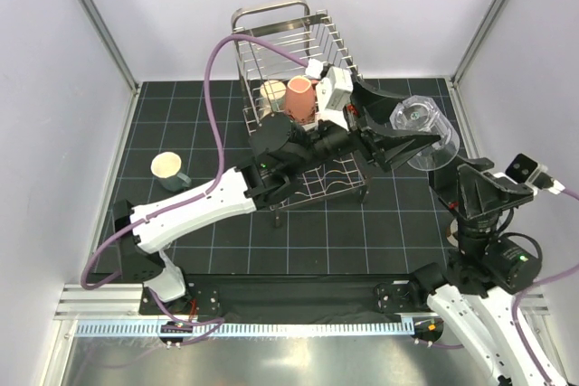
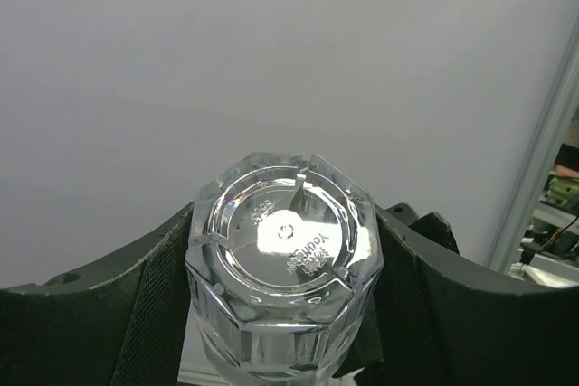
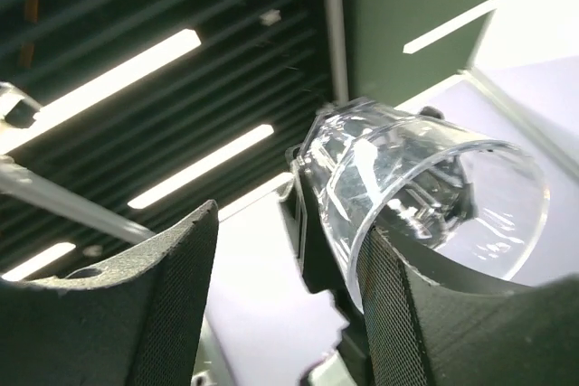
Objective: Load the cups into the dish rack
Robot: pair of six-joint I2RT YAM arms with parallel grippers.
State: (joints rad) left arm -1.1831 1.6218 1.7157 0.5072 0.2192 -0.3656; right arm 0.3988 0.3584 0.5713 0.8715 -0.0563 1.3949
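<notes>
The left claw [image 2: 289, 223] was clenched on a clear glass [image 2: 285, 250]: in the left wrist view, the glass filled the lower middle of the frame with its thick eight-sided base towards the camera, and the two dark fingers [image 2: 136, 314] pressed against its sides from left and right. From above, the glass [image 1: 423, 133] hung in the air right of centre, tilted, with its mouth towards the lower right. It was just to the right of the rack [image 1: 289, 33] and well above the dark gridded mat [image 1: 362, 232]. The right claw [image 3: 288, 232] was released, with its fingers standing wide apart. In the right wrist view its left finger [image 3: 163, 305] was well clear of the glass [image 3: 434, 196], which lay in the right half of the frame with its open mouth towards the lower right. The rim sat just beside the right finger [image 3: 407, 323], and I could not tell whether they touched. Seen from above, the steel wire rack stood at the upper middle of the frame. On its upper tier a pink mug [image 1: 300, 97] sat upside down, with a cream mug [image 1: 273, 95] touching or just beside it on the left. A grey mug [image 1: 169, 169] with a pale inside stood upright on the mat at the left of the frame, well apart from the rack.
</notes>
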